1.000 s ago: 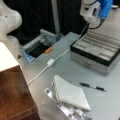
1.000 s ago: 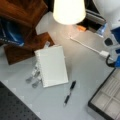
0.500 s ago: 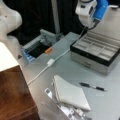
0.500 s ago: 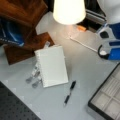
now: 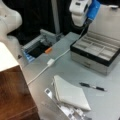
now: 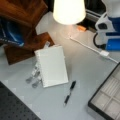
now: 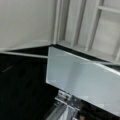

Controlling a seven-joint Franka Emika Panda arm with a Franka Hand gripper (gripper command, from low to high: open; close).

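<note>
The arm's white and blue end [image 5: 82, 12] hangs above the back left corner of an open grey box [image 5: 95, 51] with several compartments, its lid [image 5: 107, 22] standing up behind. In a front view the same arm end [image 6: 107, 32] is at the right edge, beside a white cable plug [image 6: 103, 53]. The gripper's fingers show as a dark tip in one front view. The wrist view looks down on the box's compartments [image 7: 100, 25] and a grey flat panel [image 7: 82, 80]. Nothing is seen held.
A white book [image 5: 70, 93] [image 6: 51, 66] lies on the grey table, with a black pen [image 5: 92, 87] [image 6: 70, 91] beside it. A white cable [image 5: 50, 62] crosses the table. A lamp shade [image 6: 68, 11], wooden stand [image 6: 22, 15], orange piece [image 5: 48, 50] and metal clips [image 6: 35, 76] are nearby.
The arm's end has drifted left over the box's back corner in a front view. Book, pen and cable lie where they were.
</note>
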